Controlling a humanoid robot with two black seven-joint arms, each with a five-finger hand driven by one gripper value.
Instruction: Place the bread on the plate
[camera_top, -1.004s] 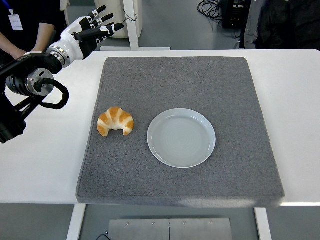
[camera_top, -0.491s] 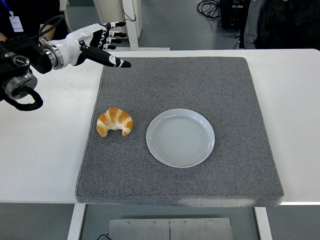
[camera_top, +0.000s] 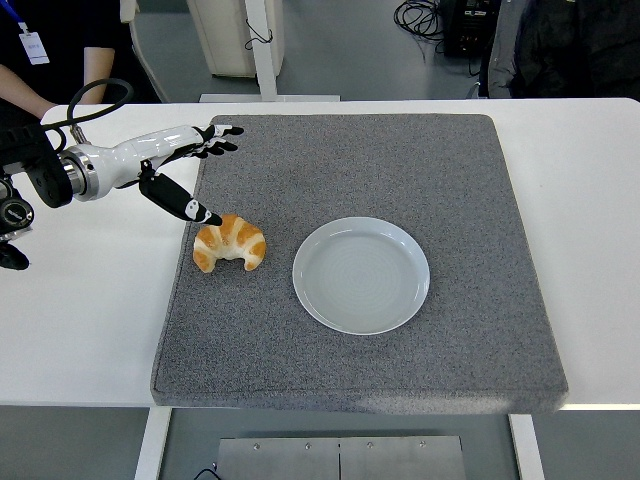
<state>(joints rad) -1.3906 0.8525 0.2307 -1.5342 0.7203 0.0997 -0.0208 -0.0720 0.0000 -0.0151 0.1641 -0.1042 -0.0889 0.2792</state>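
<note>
White tabletop (camera_top: 90, 320) with a grey mat (camera_top: 400, 170) covering most of it; grey floor behind, black cables at top, white post and a pale cabinet base at top centre. A person (camera_top: 45, 50) in dark clothes stands at top left, badge on a lanyard, forearm just behind the robot arm.

Bread (camera_top: 230, 242), a golden croissant, lies on the mat's left part, curve open toward the near edge. It sits just left of the plate (camera_top: 361, 275), apart from it, not on it. Plate is pale blue-grey, round, nothing on it, near mat centre.

Left hand (camera_top: 185, 165) comes in from the left edge on a black arm with a white forearm shell. Hand is spread and holds nothing: fingers (camera_top: 218, 140) stretch out over the mat's far left edge, thumb (camera_top: 190, 208) angles down toward the bread, its black tip just beside the bread's upper left end. Cannot tell if the tip touches the bread. Rest of the hand is above and left of the bread, over the mat edge and bare tabletop.

Black cable loops over the arm's wrist joint at the left edge.

Right arm does not show.
</note>
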